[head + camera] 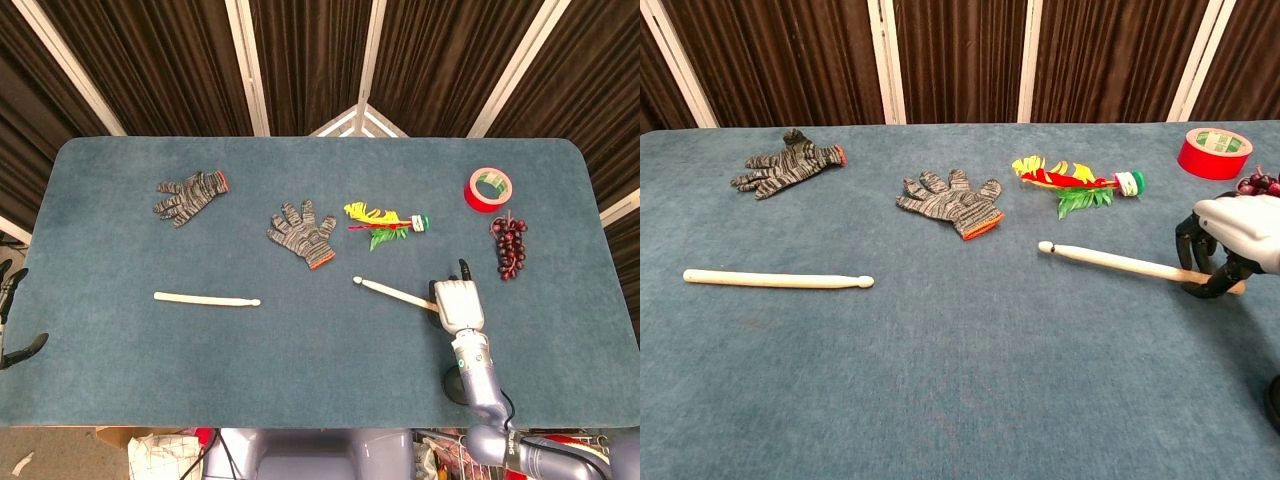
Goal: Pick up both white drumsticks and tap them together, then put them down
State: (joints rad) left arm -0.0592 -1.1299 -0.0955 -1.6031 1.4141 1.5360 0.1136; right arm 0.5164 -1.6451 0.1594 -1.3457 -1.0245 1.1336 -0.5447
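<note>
Left robot hand [12, 312]: showing only as dark fingers hanging off the counter's [120, 370] left edge; open.

Striped glove [190, 195]: lying far left.

Left drumstick [777, 280]: resting flat on the cloth, untouched, tip pointing right.

Second glove [952, 205]: lying mid-counter.

Feathered toy [1072, 183]: sitting just beyond.

Right drumstick [1120, 263]: being grasped at its butt end by the right robot hand [1225, 250], tip angling toward the centre, still low at the cloth.

Tape roll [489, 188] and grapes [510, 246]: sitting far right.

Handling: both sticks are looking light, stiff and smooth, likely rolling easily; holding near the butt suits tapping.
</note>
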